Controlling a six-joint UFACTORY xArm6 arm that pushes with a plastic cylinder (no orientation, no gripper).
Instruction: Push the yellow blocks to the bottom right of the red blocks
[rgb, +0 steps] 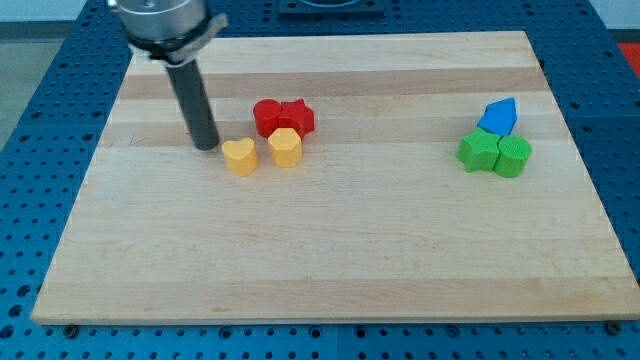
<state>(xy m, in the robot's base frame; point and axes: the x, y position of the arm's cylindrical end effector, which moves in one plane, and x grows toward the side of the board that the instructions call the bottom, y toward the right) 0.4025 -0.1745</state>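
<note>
The counter (330, 270), a pale wooden board, fills most of the frame, and its bare lower edge lies nearest the camera. There is no pincer on this arm, so nothing spread or pressed together can be reported; the arm ends in a dark rod that comes down from the upper left of the frame.

My tip (205, 147) rests on the board just left of the yellow heart block (239, 157), very close to it or touching; I cannot tell which. Just right of that heart stands the yellow hexagonal block (285, 147), its top edge against the red pair.

Above them sit the red cylinder block (267, 115) and the red star block (297, 116), touching each other.

Far off at centre right, a green star block (479, 152) and a green cylinder block (514, 156) touch, with a blue block (499, 117) just above them.
</note>
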